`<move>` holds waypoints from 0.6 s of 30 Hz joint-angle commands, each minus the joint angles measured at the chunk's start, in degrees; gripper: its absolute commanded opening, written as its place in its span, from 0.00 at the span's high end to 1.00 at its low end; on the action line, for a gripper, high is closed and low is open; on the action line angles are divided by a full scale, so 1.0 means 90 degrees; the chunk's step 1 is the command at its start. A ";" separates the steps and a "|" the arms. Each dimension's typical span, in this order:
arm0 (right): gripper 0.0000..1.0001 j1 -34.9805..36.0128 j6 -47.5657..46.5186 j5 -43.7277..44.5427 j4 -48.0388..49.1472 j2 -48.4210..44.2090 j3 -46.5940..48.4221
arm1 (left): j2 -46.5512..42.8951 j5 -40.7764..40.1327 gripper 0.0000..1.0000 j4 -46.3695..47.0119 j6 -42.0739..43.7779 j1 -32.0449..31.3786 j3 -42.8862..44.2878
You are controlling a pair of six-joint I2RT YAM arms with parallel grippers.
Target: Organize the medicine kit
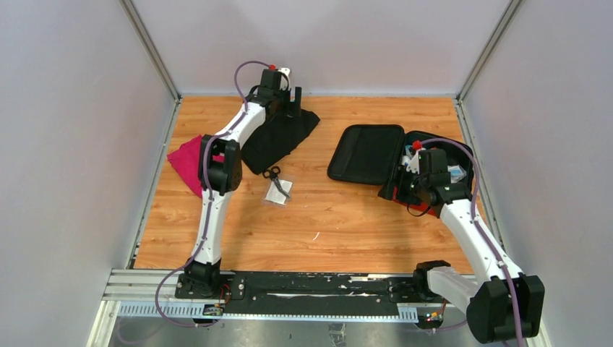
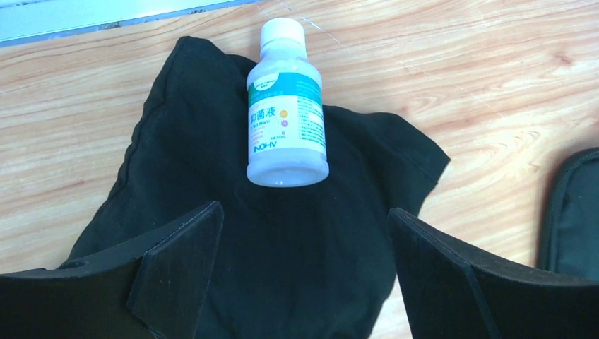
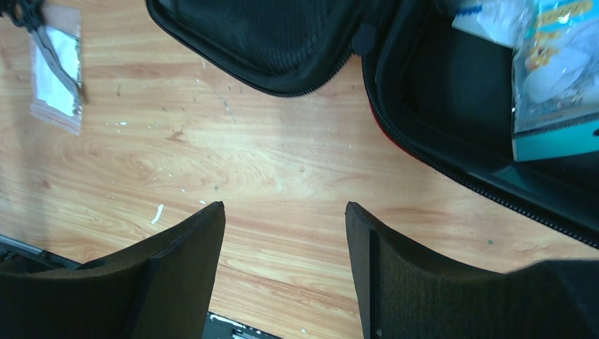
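Observation:
The medicine kit (image 1: 365,153) lies open at the right of the table, black lid flat to the left, base with a red rim to the right. In the right wrist view the base (image 3: 438,106) holds a teal-edged packet (image 3: 554,78). My right gripper (image 1: 421,173) hangs over the base's near-left edge; its jaws (image 3: 282,219) are open and empty above bare wood. My left gripper (image 1: 288,101) is at the far left, open and empty (image 2: 304,233), over a black cloth (image 2: 212,176). A white bottle (image 2: 286,106) with a teal label lies on that cloth just beyond the fingertips.
A magenta cloth (image 1: 186,163) lies at the left edge beside the left arm. Black-handled scissors on a small clear bag (image 1: 277,184) lie mid-table and also show in the right wrist view (image 3: 53,70). Walls enclose the table on three sides.

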 commanded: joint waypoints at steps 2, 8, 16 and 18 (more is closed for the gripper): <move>0.32 0.0074 -0.0064 -0.0096 0.0076 -0.0136 -0.0307 | 0.0393 -0.0086 0.08 0.0753 0.0061 0.0002 0.0390; 0.32 0.0072 -0.0023 -0.0135 0.0177 -0.0017 -0.0293 | 0.0975 -0.0230 0.10 0.0696 0.0065 0.0001 0.1075; 0.33 0.0072 -0.0010 -0.0163 0.0336 0.0301 -0.0337 | 0.1452 -0.0172 0.22 0.0806 -0.0029 0.0011 0.1392; 0.33 0.0072 0.0007 -0.0173 0.0371 0.0314 -0.0353 | 0.1526 -0.0122 0.25 0.0850 -0.0071 0.0011 0.1412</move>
